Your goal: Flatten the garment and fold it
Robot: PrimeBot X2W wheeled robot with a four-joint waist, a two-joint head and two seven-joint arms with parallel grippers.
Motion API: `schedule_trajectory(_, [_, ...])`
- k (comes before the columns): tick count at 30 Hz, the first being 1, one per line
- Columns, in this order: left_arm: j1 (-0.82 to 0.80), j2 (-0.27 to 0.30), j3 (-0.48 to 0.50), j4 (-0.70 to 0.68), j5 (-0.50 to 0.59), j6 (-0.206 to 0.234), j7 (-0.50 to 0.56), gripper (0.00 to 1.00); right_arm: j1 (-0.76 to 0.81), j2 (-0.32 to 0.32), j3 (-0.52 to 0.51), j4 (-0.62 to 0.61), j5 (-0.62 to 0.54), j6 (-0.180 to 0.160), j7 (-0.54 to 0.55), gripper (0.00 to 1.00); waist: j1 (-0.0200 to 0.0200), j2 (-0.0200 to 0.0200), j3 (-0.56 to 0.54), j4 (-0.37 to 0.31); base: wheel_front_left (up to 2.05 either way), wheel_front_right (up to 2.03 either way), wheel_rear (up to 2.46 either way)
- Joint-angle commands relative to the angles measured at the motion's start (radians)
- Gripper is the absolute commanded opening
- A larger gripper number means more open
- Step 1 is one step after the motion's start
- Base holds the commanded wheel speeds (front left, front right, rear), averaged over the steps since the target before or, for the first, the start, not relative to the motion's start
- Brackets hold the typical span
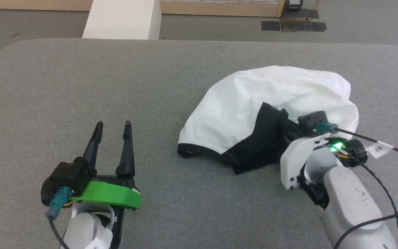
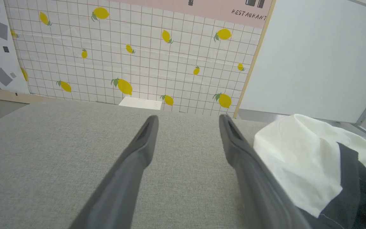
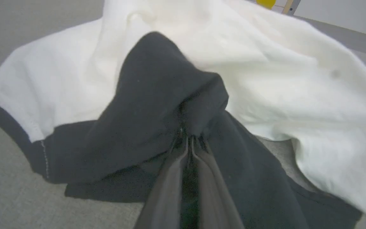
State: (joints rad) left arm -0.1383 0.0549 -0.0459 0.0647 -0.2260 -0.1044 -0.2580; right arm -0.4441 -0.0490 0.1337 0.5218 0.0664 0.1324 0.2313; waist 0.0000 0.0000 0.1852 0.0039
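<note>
One crumpled garment (image 1: 271,90), flattening barely begun: the right end effector (image 3: 189,141) pinches its black sleeve (image 3: 157,82); the left end effector (image 1: 113,124) stands wide, empty. Next, probably: draw the sleeve outward.

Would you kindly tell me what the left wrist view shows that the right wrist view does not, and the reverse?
Left wrist view: the left gripper open over the grey table, a lemon-patterned wall behind. Right wrist view: the right gripper shut on a black fold of the garment. Both: the garment's white body and black cloth on the grey table.
</note>
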Motion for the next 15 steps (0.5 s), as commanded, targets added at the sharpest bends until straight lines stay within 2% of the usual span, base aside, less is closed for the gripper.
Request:
schedule_trajectory(1, [-0.019,-0.004,-0.001,0.002,-0.007,0.001,-0.004,1.00,-0.017,-0.001,-0.016,-0.011,0.010,-0.002,-0.045,0.00,0.0000,0.0000,-0.006,-0.005,0.00,0.00,0.00])
schedule_trajectory(5, [-0.012,-0.005,-0.004,0.008,-0.009,0.002,-0.004,1.00,0.007,-0.001,-0.088,-0.093,0.038,-0.002,-0.173,0.00,0.0000,0.0000,-0.031,-0.017,0.00,0.00,0.00])
schedule_trajectory(8, [0.000,-0.005,-0.005,0.009,-0.009,0.001,-0.004,1.00,0.065,-0.001,-0.200,-0.197,0.030,-0.002,-0.226,0.00,0.0000,0.0000,-0.056,-0.028,0.00,0.00,0.00])
schedule_trajectory(11, [0.009,-0.005,-0.003,0.009,-0.007,0.000,-0.004,1.00,0.136,-0.001,-0.353,-0.307,-0.010,-0.002,-0.216,0.00,0.0000,0.0000,-0.071,-0.038,0.00,0.00,0.00])
schedule_trajectory(15, [0.018,-0.005,-0.002,0.004,-0.006,-0.003,-0.004,1.00,0.235,-0.001,-0.558,-0.414,-0.077,-0.002,-0.113,0.00,0.0000,0.0000,-0.079,-0.051,0.00,0.00,0.00])
